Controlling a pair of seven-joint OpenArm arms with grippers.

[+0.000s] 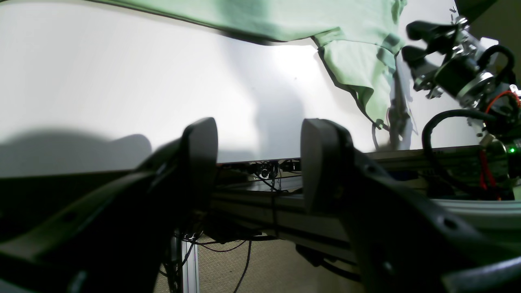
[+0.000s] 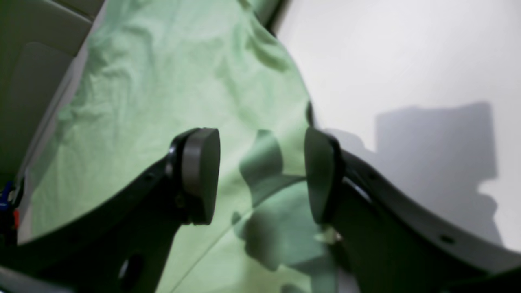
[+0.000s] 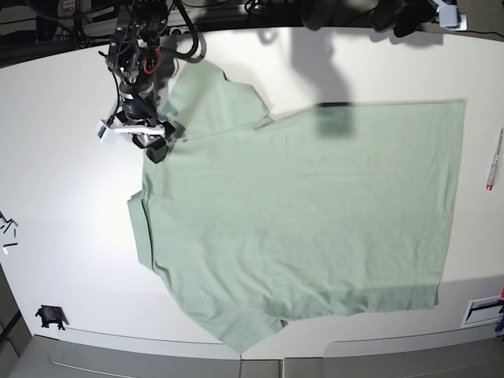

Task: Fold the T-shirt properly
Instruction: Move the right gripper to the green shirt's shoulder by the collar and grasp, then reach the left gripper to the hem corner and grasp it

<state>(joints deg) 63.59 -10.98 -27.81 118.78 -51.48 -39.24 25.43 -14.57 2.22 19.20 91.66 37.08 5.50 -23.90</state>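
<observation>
- we judge folding not yet begun: the t-shirt (image 3: 315, 213) lies spread flat.
- our right gripper (image 3: 155, 144) hovers agape at its shoulder; left gripper (image 1: 259, 162) agape, empty.
- next: pinch that shoulder.

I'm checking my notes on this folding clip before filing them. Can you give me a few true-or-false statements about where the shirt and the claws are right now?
1. The T-shirt lies spread flat on the white table. True.
2. The right claw is shut on a sleeve. False: its jaws stand open above the cloth.
3. The left claw is open and holds nothing. True.
4. The shirt is already folded in half. False: it is not folded.
5. A pen lies beside the shirt. True.
</observation>
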